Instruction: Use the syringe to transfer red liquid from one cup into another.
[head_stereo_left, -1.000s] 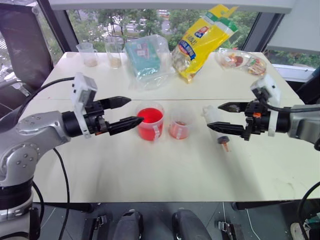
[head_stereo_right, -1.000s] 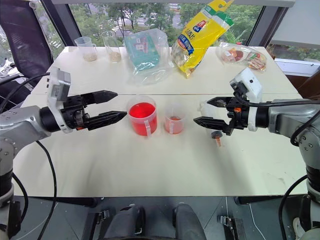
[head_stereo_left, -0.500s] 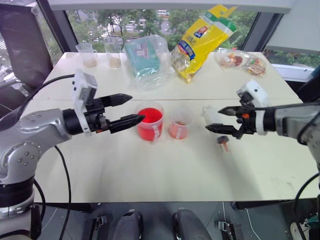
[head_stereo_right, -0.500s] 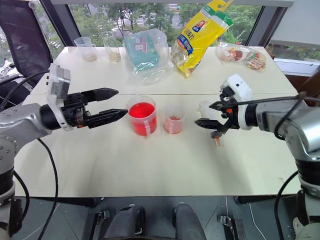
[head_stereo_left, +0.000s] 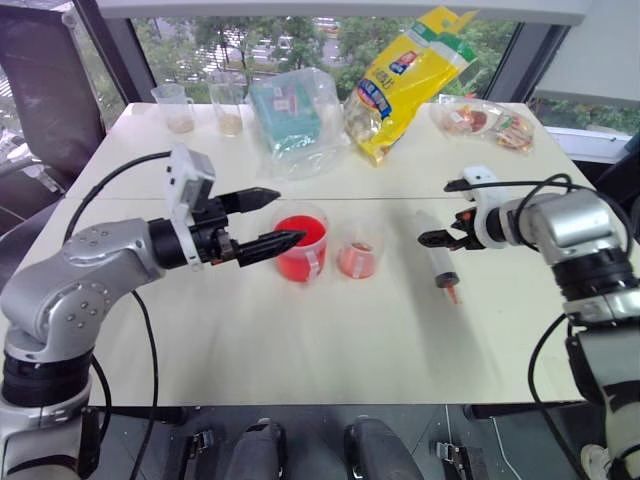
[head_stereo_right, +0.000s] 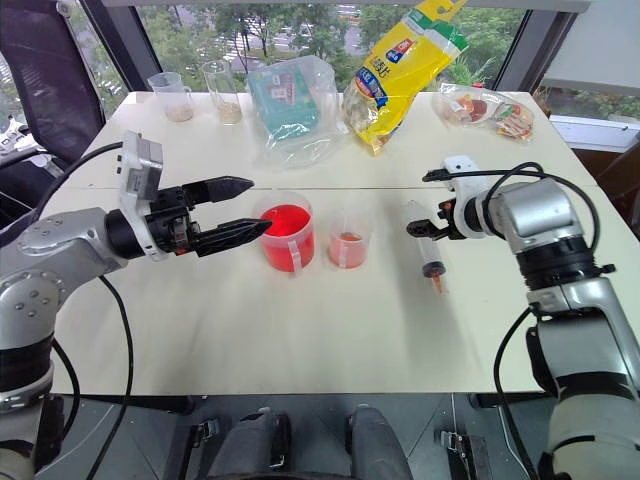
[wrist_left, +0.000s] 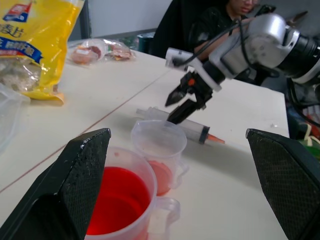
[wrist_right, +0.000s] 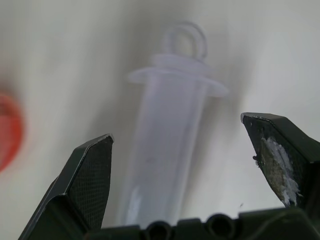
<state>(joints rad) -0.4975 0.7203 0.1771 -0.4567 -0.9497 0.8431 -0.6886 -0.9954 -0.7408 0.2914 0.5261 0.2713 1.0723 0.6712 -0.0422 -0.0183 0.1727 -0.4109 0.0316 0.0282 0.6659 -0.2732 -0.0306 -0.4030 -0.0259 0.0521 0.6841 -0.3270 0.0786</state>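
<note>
Syringe (head_stereo_left: 437, 255) lying flat on table (head_stereo_left: 300, 340), right of both cups, between wide-open fingers of right gripper (head_stereo_left: 440, 228). Probably light, stiff, smooth; best gripped across barrel. Left gripper (head_stereo_left: 268, 218) open, empty.

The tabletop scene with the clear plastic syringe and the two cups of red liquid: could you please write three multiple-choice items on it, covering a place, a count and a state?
1. Where does the clear plastic syringe with the orange tip lie?
A. flat on the pale table, on the right of the narrower pale-pink cup
B. inside the wider bright-red cup
C. under the yellow snack bag

2. How many cups hold red liquid?
A. one
B. two
C. four

3. How is the right gripper?
A. shut on the syringe
B. shut, empty
C. open, astride the syringe

Answers: 1 A, the syringe lies bare on the table past the cup; 2 B, two red-tinted cups stand side by side; 3 C, the right wrist view shows its fingers apart from the barrel.
</note>
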